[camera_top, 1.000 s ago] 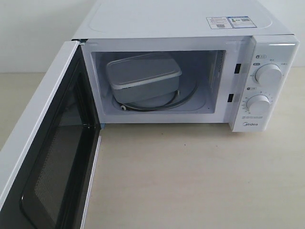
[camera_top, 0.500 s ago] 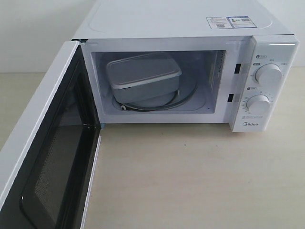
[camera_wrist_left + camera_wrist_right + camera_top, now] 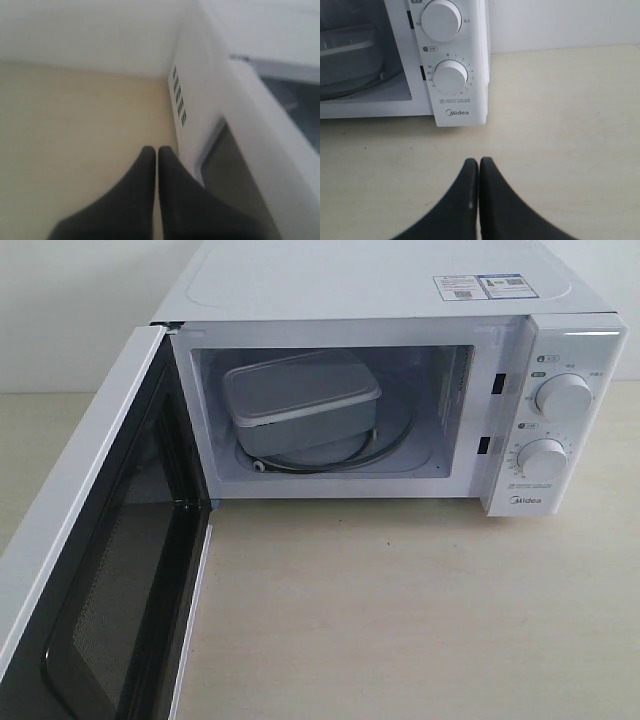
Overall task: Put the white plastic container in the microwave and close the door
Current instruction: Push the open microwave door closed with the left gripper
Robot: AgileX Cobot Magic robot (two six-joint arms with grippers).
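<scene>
White plastic container (image 3: 300, 400) sits inside the microwave (image 3: 350, 280), door (image 3: 90, 530) open beside the clenched left gripper (image 3: 157, 150); right gripper (image 3: 479, 161), also clenched, faces the Midea logo (image 3: 456, 113).

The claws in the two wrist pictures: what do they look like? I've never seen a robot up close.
The left claw and right claw look alike. Each is two smooth, matte black pieces, wide at the base and curving in to narrow rounded tips. No cables, labels or markings show on them. The arms themselves appear in none of the views.
</scene>
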